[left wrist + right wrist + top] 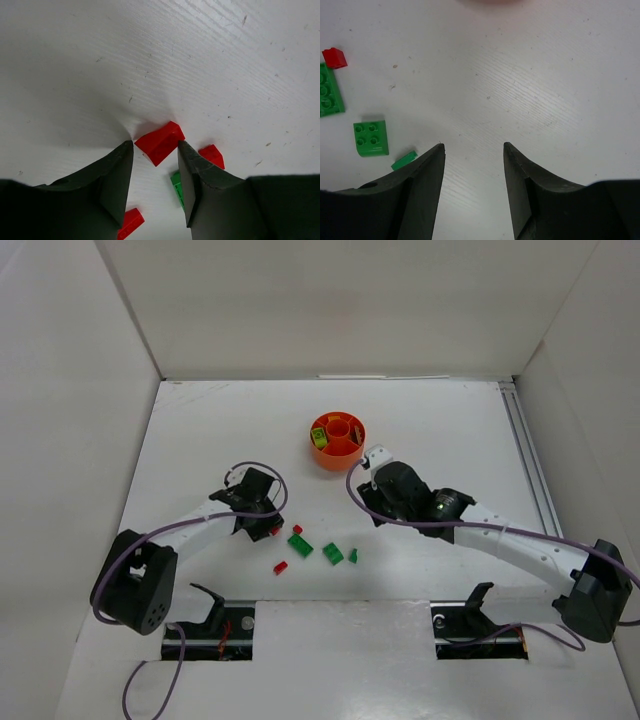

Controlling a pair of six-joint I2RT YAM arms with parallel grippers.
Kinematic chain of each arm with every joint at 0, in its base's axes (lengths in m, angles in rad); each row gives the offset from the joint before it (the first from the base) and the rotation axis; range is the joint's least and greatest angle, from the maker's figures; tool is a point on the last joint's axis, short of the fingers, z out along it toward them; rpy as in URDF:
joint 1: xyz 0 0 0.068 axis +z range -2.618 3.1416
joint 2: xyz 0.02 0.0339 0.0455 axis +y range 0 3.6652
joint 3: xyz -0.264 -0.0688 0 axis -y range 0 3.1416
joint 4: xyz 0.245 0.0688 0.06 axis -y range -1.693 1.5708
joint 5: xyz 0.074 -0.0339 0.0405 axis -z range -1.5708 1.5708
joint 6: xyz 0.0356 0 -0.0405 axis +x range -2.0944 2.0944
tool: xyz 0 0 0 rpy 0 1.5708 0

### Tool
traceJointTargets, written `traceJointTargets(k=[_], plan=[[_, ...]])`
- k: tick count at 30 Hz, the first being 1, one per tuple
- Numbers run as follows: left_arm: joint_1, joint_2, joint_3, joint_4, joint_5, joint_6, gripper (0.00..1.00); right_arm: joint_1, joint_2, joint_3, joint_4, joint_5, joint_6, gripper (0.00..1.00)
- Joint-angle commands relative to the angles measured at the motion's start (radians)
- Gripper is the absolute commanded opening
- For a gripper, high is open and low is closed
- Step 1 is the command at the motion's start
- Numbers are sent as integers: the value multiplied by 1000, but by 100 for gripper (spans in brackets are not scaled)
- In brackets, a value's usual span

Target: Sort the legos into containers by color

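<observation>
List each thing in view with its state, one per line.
left gripper, closing on red brick.
right gripper, open, empty.
orange dish, upright, sorted bricks inside.
green bricks, lying loose, unsorted.
other red bricks, lying loose, unsorted.

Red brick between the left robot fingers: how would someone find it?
From the orange dish, look toward the near-left, to the left gripper. The red brick lies right between its fingertips; the other red bricks lie outside them.
</observation>
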Motion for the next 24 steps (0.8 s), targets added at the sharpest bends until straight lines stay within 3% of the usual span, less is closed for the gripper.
traceJointTargets(k=[1, 12, 18, 21, 24], plan=[[-4, 23, 11, -22, -39, -15, 37, -9, -21, 1, -8, 15, 5, 56], [-53, 23, -17, 67, 1, 14, 34, -27, -12, 1, -8, 15, 5, 56], [-73, 43, -17, 90, 10, 43, 27, -27, -21, 1, -8, 15, 5, 56], [-98, 33, -8, 78, -10, 59, 42, -27, -21, 1, -17, 15, 5, 56], [-98, -22, 5, 41, -49, 50, 46, -27, -21, 1, -17, 15, 5, 56]])
